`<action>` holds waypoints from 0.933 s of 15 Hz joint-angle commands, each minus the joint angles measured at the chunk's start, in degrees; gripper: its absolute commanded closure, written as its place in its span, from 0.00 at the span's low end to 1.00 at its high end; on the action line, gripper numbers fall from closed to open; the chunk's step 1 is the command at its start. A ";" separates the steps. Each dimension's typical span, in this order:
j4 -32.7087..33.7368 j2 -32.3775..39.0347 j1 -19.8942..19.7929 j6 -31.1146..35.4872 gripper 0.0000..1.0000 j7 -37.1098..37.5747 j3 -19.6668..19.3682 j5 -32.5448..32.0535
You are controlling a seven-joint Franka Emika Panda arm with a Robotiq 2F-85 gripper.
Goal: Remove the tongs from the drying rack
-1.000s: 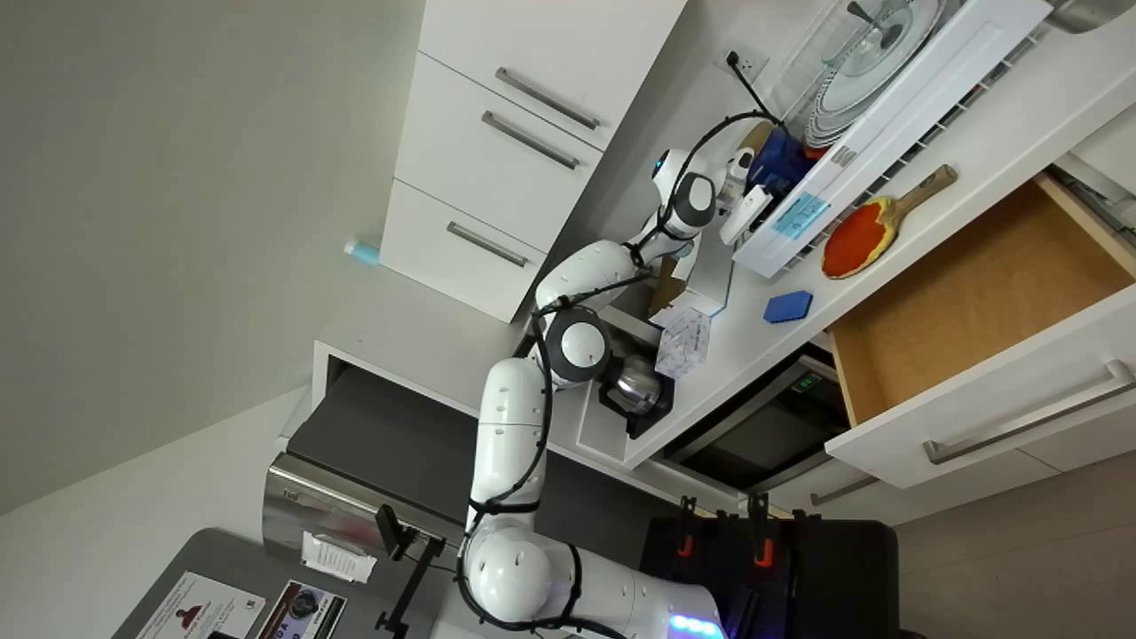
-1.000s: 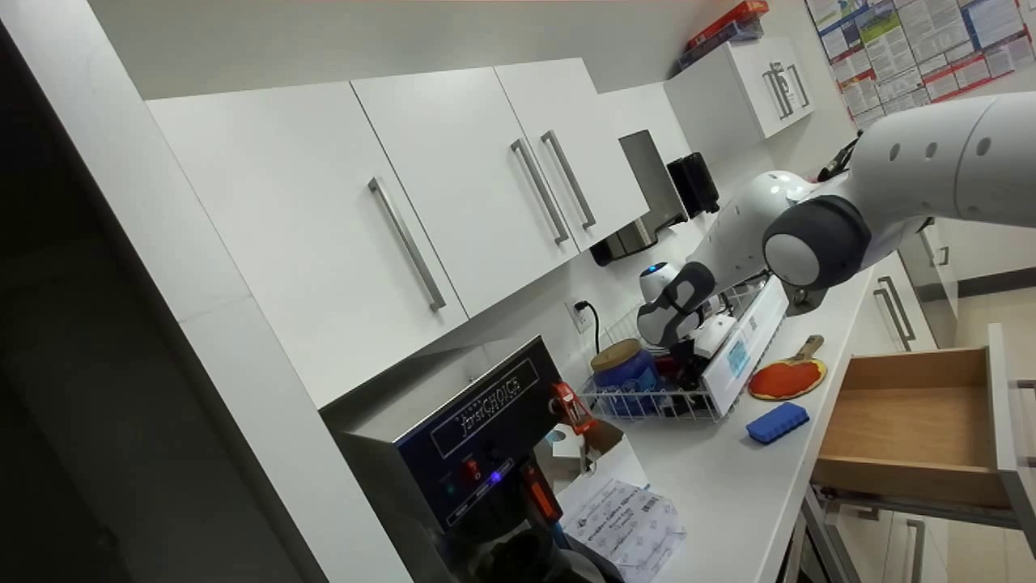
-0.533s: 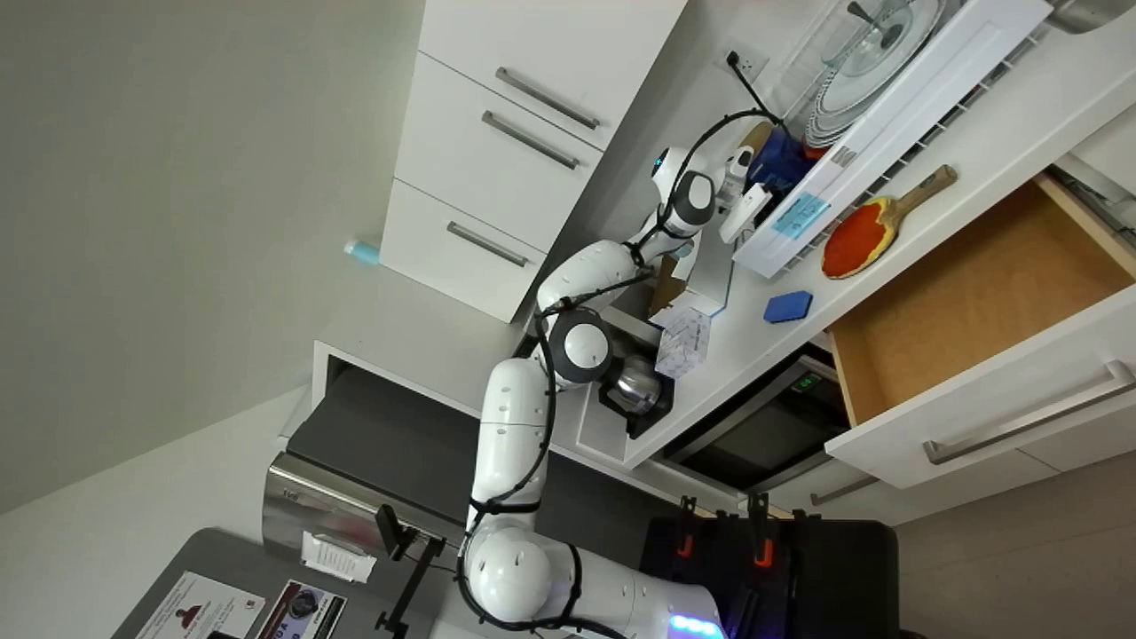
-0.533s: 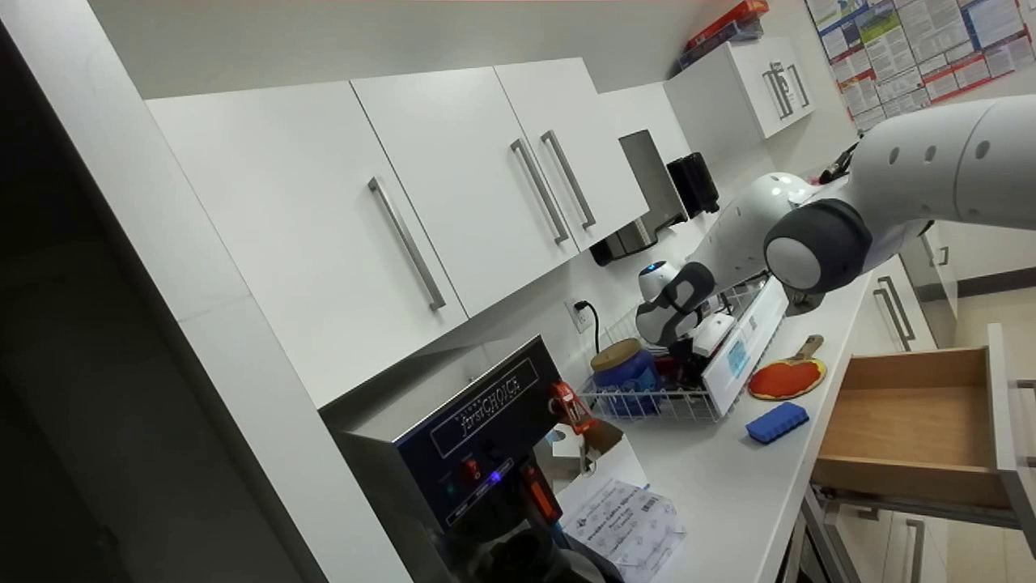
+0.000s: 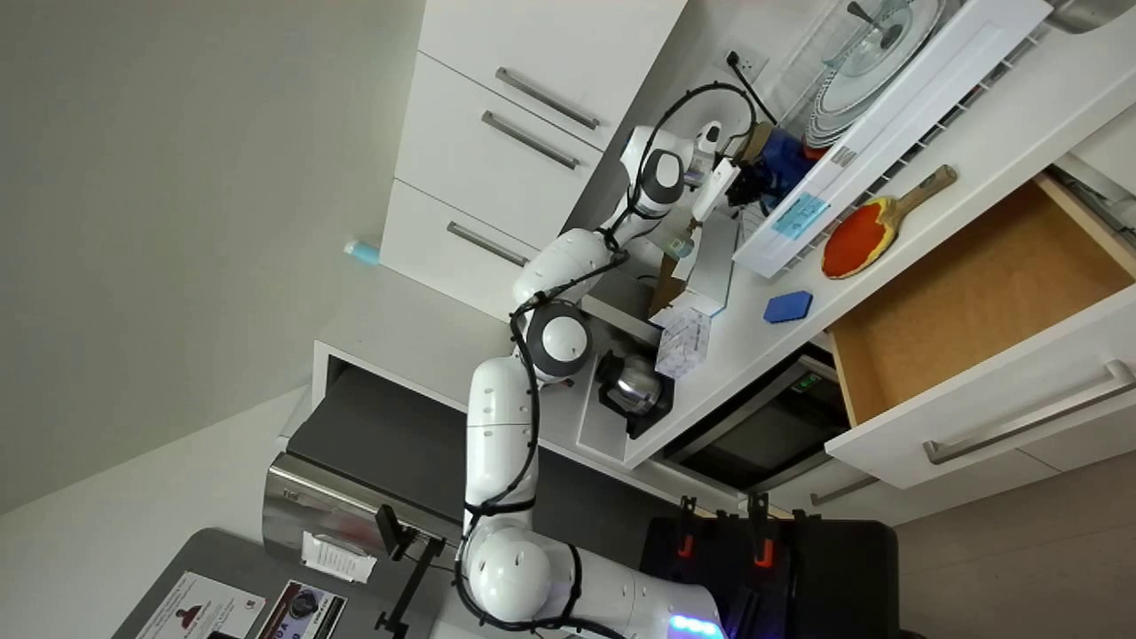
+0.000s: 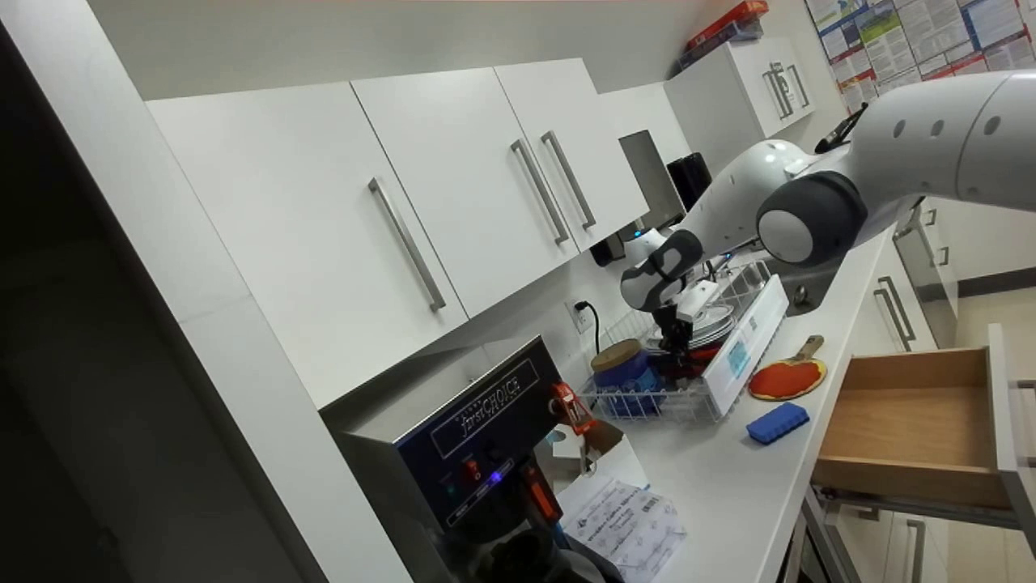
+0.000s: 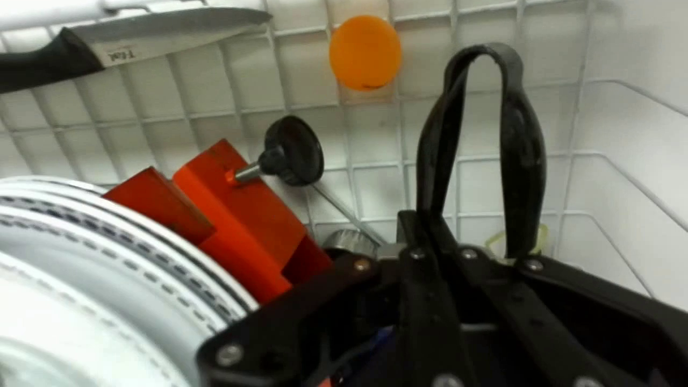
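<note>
Projecting from the claw (image 7: 424, 227), by which one leg is clamped: black tongs (image 7: 522, 153), within or just above the drying rack (image 6: 757, 326). Judged light, springy, slick, liable to twist; best held where both legs can be pinched, near the bend.

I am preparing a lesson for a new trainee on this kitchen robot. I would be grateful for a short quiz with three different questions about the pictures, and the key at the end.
1. True or false: in both exterior views, the white-fronted wooden drawer stands open.
2. Choose one. The hand is shut on: A) the black-handled steel knife; B) one leg of the black looped tongs; C) the white patterned plates.
3. In the wrist picture, on which side of these tongs is the orange round ball?

Key: 1. True. 2. B. 3. Left.
</note>
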 commanded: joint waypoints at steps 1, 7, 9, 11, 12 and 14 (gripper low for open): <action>-5.60 -7.31 1.10 -2.50 0.99 1.59 -1.00 -0.76; -16.95 -17.08 2.64 -0.24 0.99 2.16 -0.41 -0.32; -20.93 -20.26 3.10 -0.53 0.99 3.61 0.36 -0.92; -25.56 -23.67 4.08 -0.55 0.99 5.54 0.61 -0.82; -27.92 -25.36 4.62 -0.57 0.99 6.37 0.96 -0.64; -32.72 -28.67 5.48 -0.65 0.99 7.16 1.72 -0.31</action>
